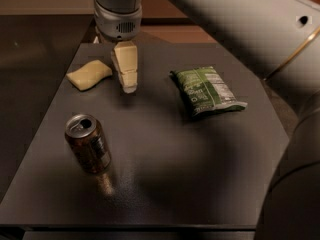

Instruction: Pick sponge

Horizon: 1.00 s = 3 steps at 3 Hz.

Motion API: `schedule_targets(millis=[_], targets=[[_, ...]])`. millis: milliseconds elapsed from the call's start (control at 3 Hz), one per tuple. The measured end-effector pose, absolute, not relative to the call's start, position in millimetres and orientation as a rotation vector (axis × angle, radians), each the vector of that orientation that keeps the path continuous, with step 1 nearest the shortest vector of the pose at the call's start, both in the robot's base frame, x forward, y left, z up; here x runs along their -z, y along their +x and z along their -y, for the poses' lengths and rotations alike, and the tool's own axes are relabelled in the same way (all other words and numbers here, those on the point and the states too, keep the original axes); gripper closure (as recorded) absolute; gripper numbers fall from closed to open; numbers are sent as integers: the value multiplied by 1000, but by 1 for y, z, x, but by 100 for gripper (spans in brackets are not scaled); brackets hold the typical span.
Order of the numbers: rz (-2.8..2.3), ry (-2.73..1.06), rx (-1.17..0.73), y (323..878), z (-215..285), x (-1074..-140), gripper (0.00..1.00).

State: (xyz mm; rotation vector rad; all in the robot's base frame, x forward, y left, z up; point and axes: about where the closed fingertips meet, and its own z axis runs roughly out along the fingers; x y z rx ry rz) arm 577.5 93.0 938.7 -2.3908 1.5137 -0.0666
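Observation:
The sponge (90, 74) is a small pale yellow pad with wavy edges, lying flat at the back left of the dark table (165, 184). My gripper (128, 84) hangs from the grey arm just right of the sponge, pointing down at the table surface. It is well above the table, higher than the sponge, and holds nothing that I can see.
A brown soda can (88, 143) stands upright at the front left. A green snack bag (207, 90) lies flat at the right. The big grey arm fills the upper right and right edge of the view.

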Motion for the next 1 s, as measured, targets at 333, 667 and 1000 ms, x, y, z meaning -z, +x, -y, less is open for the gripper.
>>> schedule_targets(millis=[333, 667, 1000], targets=[[-1495, -2447, 72, 602, -118, -925, 0], [-1478, -2488, 62, 622, -141, -913, 0], [-1468, -2511, 40, 638, -161, -900, 0]])
